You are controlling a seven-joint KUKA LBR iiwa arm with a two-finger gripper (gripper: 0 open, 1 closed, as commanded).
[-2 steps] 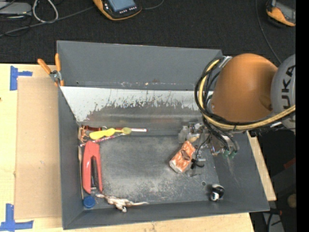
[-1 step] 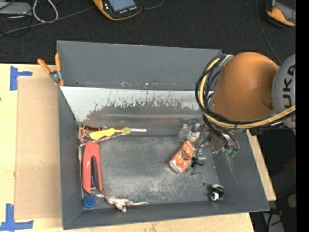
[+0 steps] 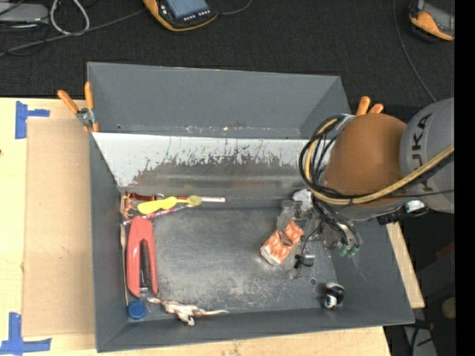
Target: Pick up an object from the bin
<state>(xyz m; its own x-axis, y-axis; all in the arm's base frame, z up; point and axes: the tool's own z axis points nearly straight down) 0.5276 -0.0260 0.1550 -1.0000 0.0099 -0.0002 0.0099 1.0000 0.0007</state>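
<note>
I see the hand (image 3: 304,252) low over the right part of the bin (image 3: 215,102), just beside the right edge of a crumpled orange-and-white packet (image 3: 278,248) lying right of the floor's middle. I cannot tell whether the hand is released or clenched, or whether it touches the packet. A small black-and-white ball (image 3: 332,296) sits near the front right corner, close in front of the hand, while a red tool (image 3: 139,258), a yellow piece (image 3: 159,206) and a blue cap (image 3: 136,311) hug the left wall, with open floor between them and the packet.
</note>
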